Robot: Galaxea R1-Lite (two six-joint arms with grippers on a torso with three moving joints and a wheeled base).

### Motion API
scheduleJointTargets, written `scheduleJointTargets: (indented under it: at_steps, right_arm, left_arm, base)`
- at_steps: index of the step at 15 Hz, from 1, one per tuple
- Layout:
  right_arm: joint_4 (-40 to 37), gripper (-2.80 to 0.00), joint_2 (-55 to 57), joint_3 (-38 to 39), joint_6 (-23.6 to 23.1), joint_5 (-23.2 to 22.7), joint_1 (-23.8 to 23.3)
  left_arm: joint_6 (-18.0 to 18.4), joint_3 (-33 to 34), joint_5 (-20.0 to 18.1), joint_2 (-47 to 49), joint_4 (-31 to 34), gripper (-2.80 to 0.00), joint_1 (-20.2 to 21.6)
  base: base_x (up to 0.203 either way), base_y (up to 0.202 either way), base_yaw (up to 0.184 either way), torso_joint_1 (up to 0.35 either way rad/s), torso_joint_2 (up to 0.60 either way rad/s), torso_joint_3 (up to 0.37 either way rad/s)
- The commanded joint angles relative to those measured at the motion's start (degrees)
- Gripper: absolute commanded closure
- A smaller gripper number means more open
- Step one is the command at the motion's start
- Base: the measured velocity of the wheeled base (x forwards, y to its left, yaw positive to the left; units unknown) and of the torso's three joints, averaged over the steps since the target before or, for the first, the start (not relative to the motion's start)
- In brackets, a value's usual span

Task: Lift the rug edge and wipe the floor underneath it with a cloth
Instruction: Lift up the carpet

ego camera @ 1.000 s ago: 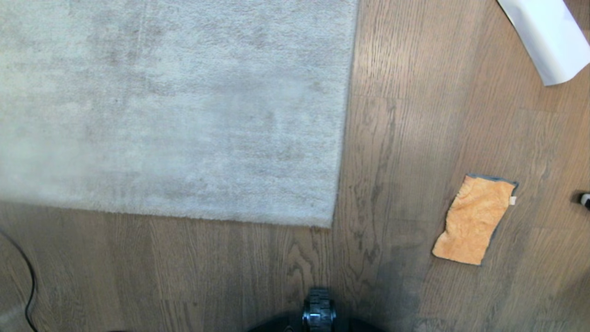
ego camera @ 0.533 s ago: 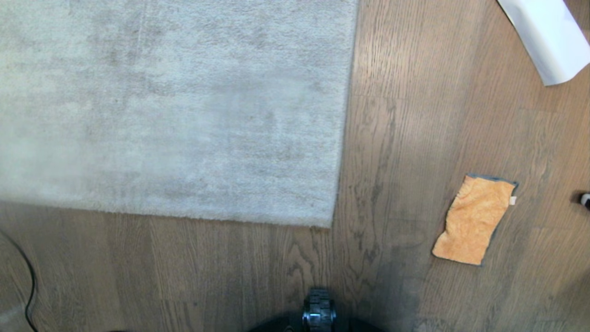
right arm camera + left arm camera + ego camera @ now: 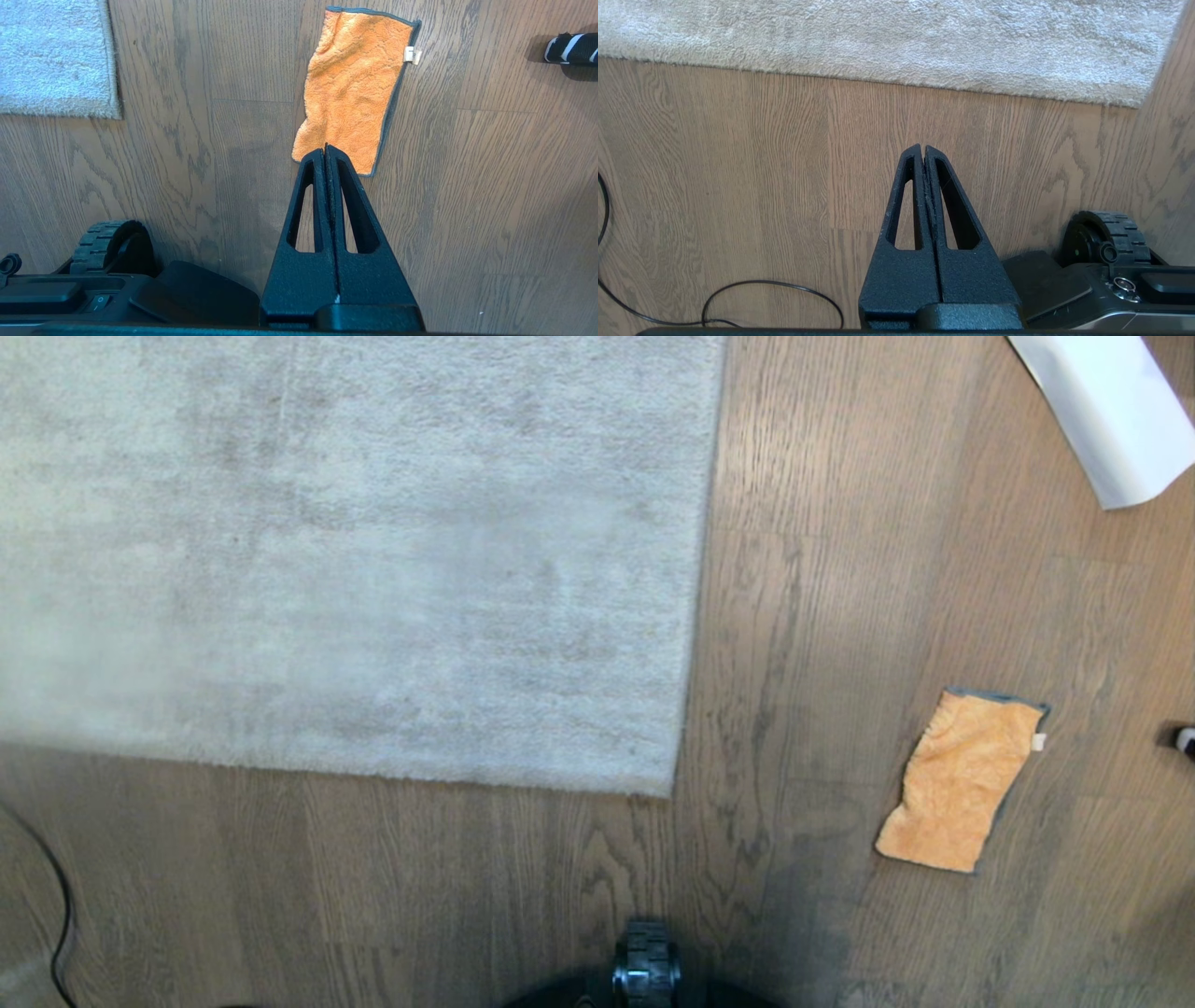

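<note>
Wood-grain floor point(image 3: 840, 569) w/ grey rug point(image 3: 355, 551) flat, cloth point(image 3: 962, 779) apart; both end effectors closed, empty

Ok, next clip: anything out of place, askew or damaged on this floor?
Nothing damaged or spilled. The rug lies flat, its corner unlifted. The cloth lies askew on the floor to its right, slightly rumpled. A white paper roll and a black cable are stray clutter.
</note>
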State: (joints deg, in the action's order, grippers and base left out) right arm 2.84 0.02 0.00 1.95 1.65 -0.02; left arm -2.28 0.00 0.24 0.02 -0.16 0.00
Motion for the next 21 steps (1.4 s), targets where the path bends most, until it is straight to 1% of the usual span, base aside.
scheduleJointTargets:
  at_steps: [1, 21]
  right_arm:
    - [0.1, 0.00, 0.1, 0.0, 0.0, 0.0, 0.0]
    - [0.1, 0.00, 0.1, 0.0, 0.0, 0.0, 0.0]
  left_arm:
    - [0.0, 0.0, 0.0, 0.0, 0.0, 0.00, 0.0]
    - [-0.1, 0.0, 0.0, 0.0, -0.1, 0.00, 0.0]
  base:
    - [0.000, 0.000, 0.000, 0.000, 0.00, 0.000]
    - [0.000, 0.000, 0.000, 0.000, 0.00, 0.000]
